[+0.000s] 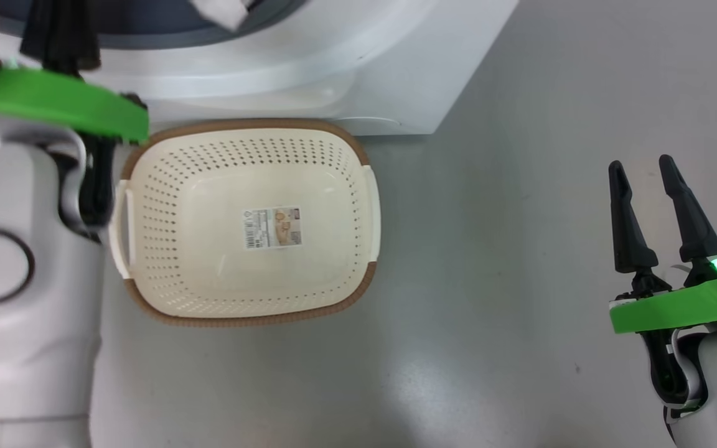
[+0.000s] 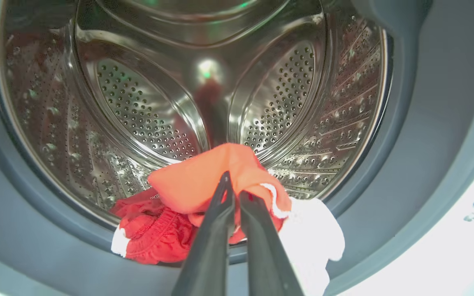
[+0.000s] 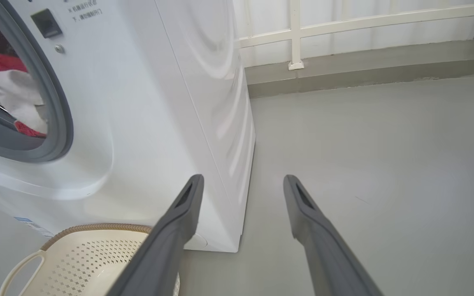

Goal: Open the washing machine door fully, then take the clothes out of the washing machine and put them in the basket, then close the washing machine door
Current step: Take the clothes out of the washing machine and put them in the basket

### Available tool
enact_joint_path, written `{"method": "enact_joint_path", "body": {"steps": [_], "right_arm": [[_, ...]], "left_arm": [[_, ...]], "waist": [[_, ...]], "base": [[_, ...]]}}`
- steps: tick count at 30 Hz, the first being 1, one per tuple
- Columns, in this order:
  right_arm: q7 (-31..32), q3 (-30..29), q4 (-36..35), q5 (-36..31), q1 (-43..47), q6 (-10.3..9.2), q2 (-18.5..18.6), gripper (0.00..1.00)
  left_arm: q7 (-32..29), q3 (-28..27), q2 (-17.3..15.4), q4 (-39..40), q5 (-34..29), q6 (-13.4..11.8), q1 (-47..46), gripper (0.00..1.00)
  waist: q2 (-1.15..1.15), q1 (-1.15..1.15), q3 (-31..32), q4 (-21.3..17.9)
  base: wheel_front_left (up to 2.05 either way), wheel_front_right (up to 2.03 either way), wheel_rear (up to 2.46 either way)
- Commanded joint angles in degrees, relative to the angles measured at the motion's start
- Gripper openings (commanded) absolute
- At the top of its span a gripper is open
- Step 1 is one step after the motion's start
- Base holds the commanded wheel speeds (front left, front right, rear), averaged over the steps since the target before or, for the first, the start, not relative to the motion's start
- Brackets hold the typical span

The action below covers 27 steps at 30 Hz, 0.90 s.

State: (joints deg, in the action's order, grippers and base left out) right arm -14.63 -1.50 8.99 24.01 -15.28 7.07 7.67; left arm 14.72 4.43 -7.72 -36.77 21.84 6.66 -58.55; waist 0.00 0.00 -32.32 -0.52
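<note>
At the drum's front lip: the clothes (image 2: pixel 187 185), a bunch of bright red jersey fabric with white trim and white cloth pieces, lie heaped on the lower edge of the perforated steel drum (image 2: pixel 138 107). The white cloth spills over the grey-blue rubber gasket (image 2: pixel 426 123).
Left gripper: the left gripper (image 2: pixel 234 186) reaches into the drum mouth. Its two long dark fingers are pinched together on a raised fold of the red fabric.
Right gripper: the right gripper (image 1: pixel 640 163) hangs over bare floor with its fingers spread wide apart and nothing between them. It is well apart from the basket and off the machine's right front corner.
Basket: the small cream-white rectangular plastic basket (image 1: pixel 240 124) has perforated sides and a brown woven-look rim. It stands on the floor just in front of the machine's lower front edge, and whether they touch cannot be told. A paper label (image 1: pixel 273 228) sits in the middle of its bottom.
Washing machine: the big white front-loading washing machine (image 3: pixel 159 102) stands on the floor. Red and white cloth shows through its round opening in the right wrist view.
Floor: the smooth grey floor (image 1: pixel 489 280) carries both the machine and the basket.
</note>
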Motion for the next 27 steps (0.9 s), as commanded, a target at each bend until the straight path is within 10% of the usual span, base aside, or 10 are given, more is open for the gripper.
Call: {"method": "enact_joint_path", "body": {"steps": [1,27], "right_arm": [[-0.37,0.67,-1.53,-0.62,1.60,0.42,0.88,1.00],[-0.37,0.04,-2.22,-0.67,2.46,0.42,1.89,1.00]], "left_arm": [[0.28,-2.60,-1.50,3.50,-1.15,0.48,2.44,0.00],[0.28,-10.11,4.69,43.81,-4.63,0.82,28.31,0.00]], "waist": [[0.00,0.00,0.70,1.06],[0.00,0.00,0.57,3.71]], "base": [[0.00,0.00,0.00],[0.00,0.00,0.00]]}}
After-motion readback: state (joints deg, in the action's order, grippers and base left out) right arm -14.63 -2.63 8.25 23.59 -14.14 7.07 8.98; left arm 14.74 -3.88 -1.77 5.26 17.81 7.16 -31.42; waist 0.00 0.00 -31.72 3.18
